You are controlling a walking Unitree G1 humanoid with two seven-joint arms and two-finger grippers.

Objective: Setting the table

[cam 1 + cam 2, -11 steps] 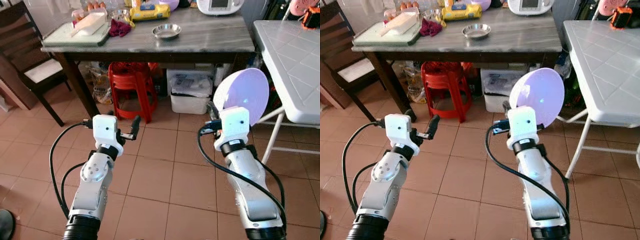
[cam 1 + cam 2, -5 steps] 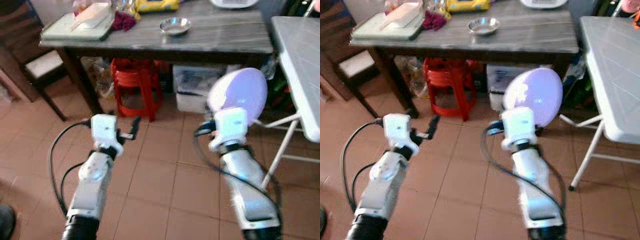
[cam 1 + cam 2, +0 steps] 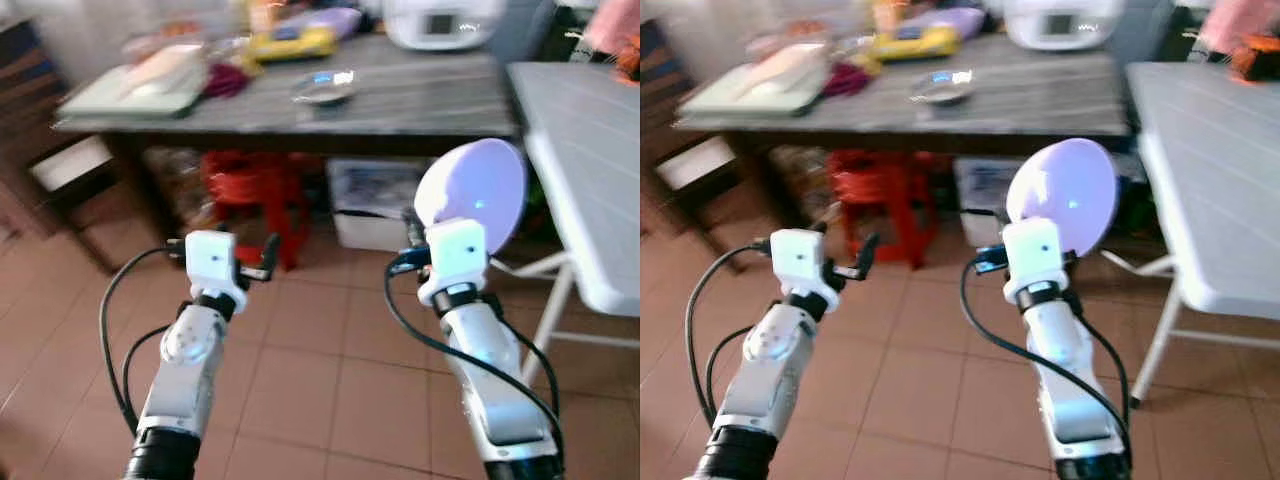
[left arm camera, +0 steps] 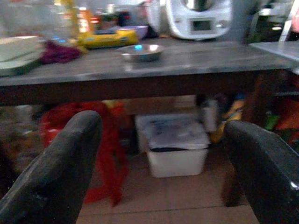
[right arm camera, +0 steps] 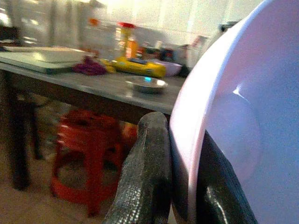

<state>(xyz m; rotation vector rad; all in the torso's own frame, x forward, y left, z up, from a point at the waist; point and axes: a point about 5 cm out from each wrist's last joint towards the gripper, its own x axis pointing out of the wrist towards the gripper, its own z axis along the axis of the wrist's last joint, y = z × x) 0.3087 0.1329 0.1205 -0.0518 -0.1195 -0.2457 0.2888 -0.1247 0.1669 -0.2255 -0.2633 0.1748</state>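
My right gripper [image 3: 422,228] is shut on the rim of a lilac bowl [image 3: 472,195], held on edge over the tiled floor with its hollow facing me. In the right wrist view two black fingers [image 5: 145,177] pinch the lilac bowl [image 5: 243,121]. My left gripper [image 3: 258,262] is open and holds nothing, at about the same height to the left. Its two fingers [image 4: 56,172] stand far apart. A grey marble-topped table [image 3: 420,95] lies ahead, and a white folding table [image 3: 590,170] stands to the right.
The grey table carries a steel dish [image 3: 322,88], a yellow packet [image 3: 290,42], a white appliance [image 3: 440,18] and a pale tray [image 3: 130,85]. A red stool [image 3: 250,180] and a white bin [image 3: 375,205] sit underneath. A dark chair [image 3: 40,170] is at the left.
The whole picture has shifted and blurred as the camera moved; the tables sit differently in view. Both arms keep their pose and the lilac bowl stays gripped.
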